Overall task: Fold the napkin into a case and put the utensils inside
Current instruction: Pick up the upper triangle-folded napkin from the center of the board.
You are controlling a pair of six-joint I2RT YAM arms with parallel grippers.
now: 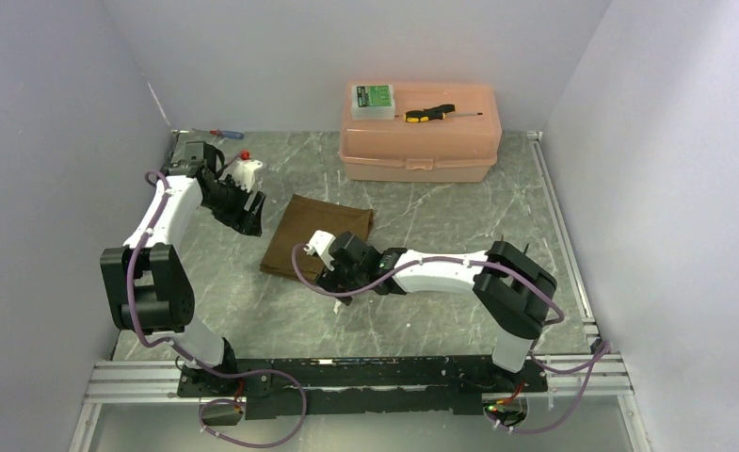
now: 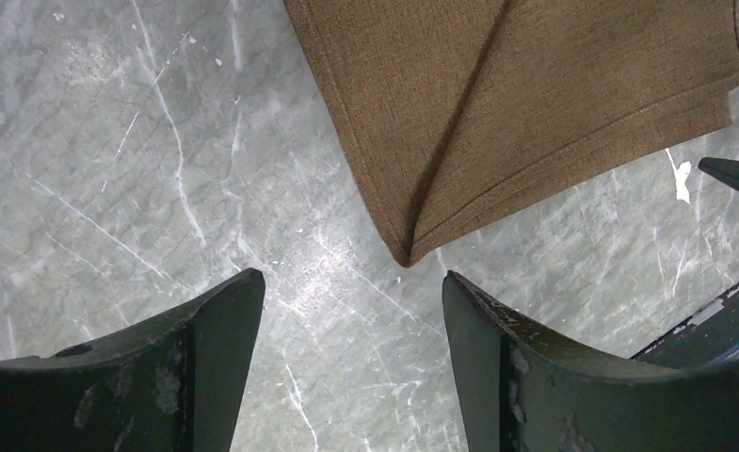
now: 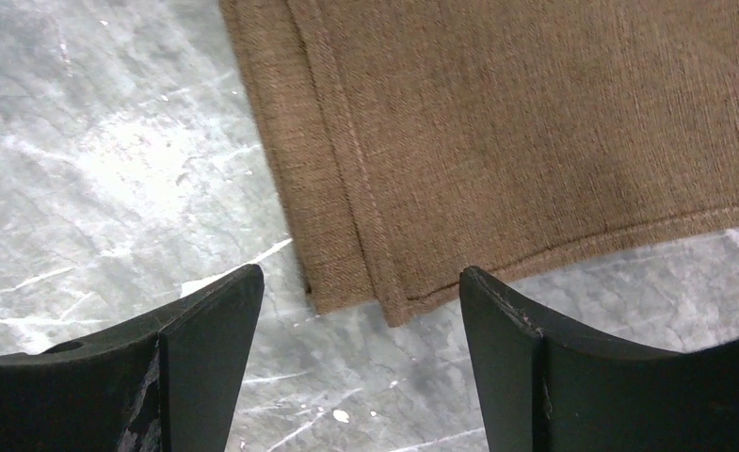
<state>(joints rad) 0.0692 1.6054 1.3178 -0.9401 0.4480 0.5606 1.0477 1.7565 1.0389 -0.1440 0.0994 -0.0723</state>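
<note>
The dark-brown napkin (image 1: 307, 229) lies flat on the grey marble table, folded over with layered edges. My left gripper (image 1: 246, 218) hovers just left of the cloth, open and empty. In the left wrist view the napkin (image 2: 525, 94) shows a diagonal crease, and one corner points between the fingers of the left gripper (image 2: 351, 282). My right gripper (image 1: 333, 281) stands at the cloth's near right corner, open and empty. In the right wrist view the napkin's (image 3: 535, 132) doubled hem ends just ahead of the right gripper (image 3: 361, 278). The utensils are mostly hidden behind my right arm.
A pink plastic box (image 1: 420, 141) stands at the back, with a yellow-and-black screwdriver (image 1: 428, 113) and a small green-labelled box (image 1: 373, 99) on its lid. A blue-and-red screwdriver (image 1: 222, 135) is at the back left.
</note>
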